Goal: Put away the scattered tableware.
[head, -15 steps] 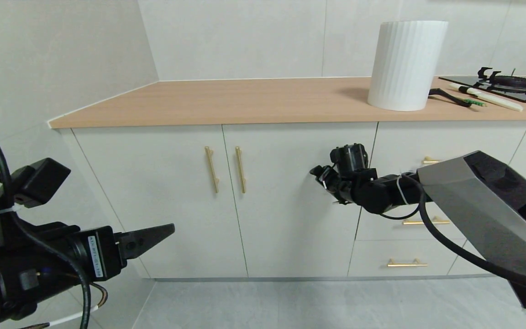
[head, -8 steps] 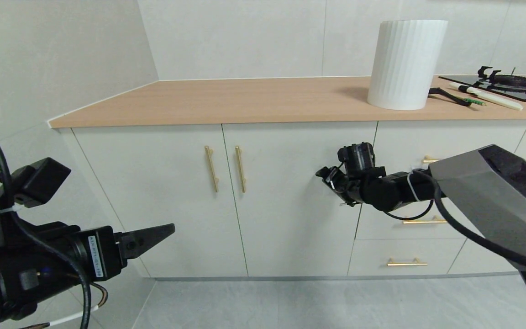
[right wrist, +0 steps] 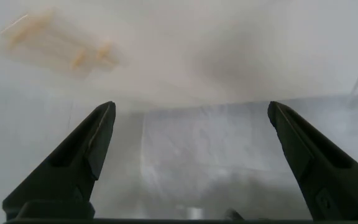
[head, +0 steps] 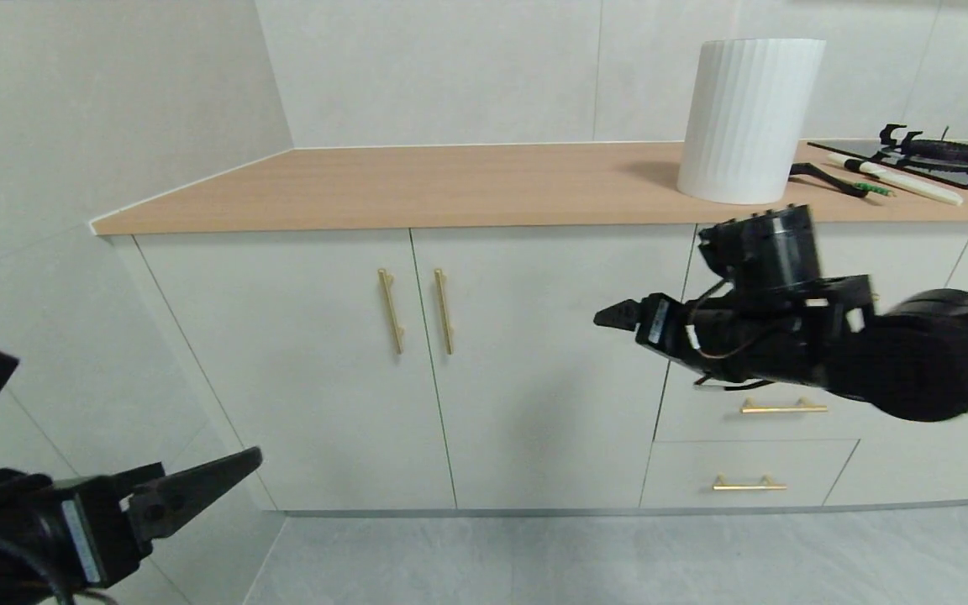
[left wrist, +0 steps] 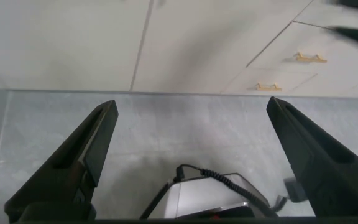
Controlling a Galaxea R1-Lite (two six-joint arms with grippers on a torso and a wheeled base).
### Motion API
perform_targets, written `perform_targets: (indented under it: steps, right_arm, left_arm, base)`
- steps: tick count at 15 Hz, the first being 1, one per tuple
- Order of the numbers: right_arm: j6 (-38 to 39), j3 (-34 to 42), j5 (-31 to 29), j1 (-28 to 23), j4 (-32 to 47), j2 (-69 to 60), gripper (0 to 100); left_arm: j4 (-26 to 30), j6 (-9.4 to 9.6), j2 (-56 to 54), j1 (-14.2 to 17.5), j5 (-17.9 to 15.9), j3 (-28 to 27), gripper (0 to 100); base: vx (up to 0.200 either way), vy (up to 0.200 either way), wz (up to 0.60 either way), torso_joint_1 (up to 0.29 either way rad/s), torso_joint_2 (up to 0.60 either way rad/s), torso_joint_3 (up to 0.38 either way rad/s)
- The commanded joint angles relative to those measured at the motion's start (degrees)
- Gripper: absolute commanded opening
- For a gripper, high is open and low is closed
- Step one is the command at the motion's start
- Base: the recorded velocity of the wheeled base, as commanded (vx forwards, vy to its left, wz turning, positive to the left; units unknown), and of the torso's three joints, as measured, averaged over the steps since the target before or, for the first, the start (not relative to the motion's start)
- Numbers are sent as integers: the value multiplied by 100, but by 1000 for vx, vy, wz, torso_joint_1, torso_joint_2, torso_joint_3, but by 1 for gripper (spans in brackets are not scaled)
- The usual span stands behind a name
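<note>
A tall white ribbed holder (head: 749,118) stands on the wooden counter (head: 450,185). To its right lie a black-handled utensil (head: 828,178), a long white utensil (head: 900,181) and a small green piece (head: 877,190). My right gripper (head: 614,318) hangs in front of the cabinet fronts, below the counter edge and left of the holder. In the right wrist view it (right wrist: 191,155) is open and holds nothing. My left gripper (head: 228,468) is low at the left, near the floor corner. The left wrist view shows it (left wrist: 191,155) open and holding nothing.
A black gas hob (head: 946,151) sits at the counter's far right. Below the counter are two cabinet doors with gold handles (head: 391,311) and drawers with gold pulls (head: 784,408). Walls close in on the left, and grey tile floor (head: 602,555) lies below.
My right arm has drawn back and risen, its gripper now nearer the counter edge. My left arm has shifted slightly to the left. The things on the counter have not moved.
</note>
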Motion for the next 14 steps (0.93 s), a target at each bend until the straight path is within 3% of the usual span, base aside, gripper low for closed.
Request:
perform_targets:
  steps: [1, 3, 5, 7, 8, 11, 12, 13, 14]
  right_arm:
    - [-1451, 2264, -92, 20, -5, -2932, 100]
    - [-2067, 3284, -101, -340, 30, -4312, 100]
    - [-2445, 4066, -83, -1078, 56, -5683, 100]
    - [-2638, 4330, -101, -1482, 144, -6439, 100]
    - [-2893, 4383, -92, -1843, 557, -7309, 100]
    - [-3218, 4383, -48, -1852, 1629, -8593, 100]
    - [-3288, 4391, -57, -1878, 1981, -8926, 100]
    - [-3297, 4409, -92, -1904, 2359, -9348, 100]
    - [-3315, 4453, -110, -1922, 2535, -9551, 100]
  left_arm:
    - [111, 14, -1704, 206, 24, 659, 100]
    - [858, 84, -2926, 206, 15, 607, 100]
    - [1640, 366, -3875, 567, 6, 580, 100]
    - [1842, 401, -4227, 751, 6, 580, 100]
    - [1878, 471, -4473, 909, 6, 580, 100]
    - [1913, 708, -4939, 1235, 15, 615, 100]
    - [1948, 814, -5026, 1419, 103, 607, 100]
    - [1939, 823, -5009, 1463, 701, 607, 100]
    - [1939, 875, -5009, 1489, 815, 615, 100]
  base:
    - [0, 0, 0, 0, 0, 0]
    - [0, 0, 0, 0, 0, 0]
    - [0, 0, 0, 0, 0, 0]
    - [0, 0, 0, 0, 0, 0]
    - [0, 0, 0, 0, 0, 0]
    - [0, 0, 0, 0, 0, 0]
    - [0, 0, 0, 0, 0, 0]
    - [0, 0, 0, 0, 0, 0]
    - [0, 0, 0, 0, 0, 0]
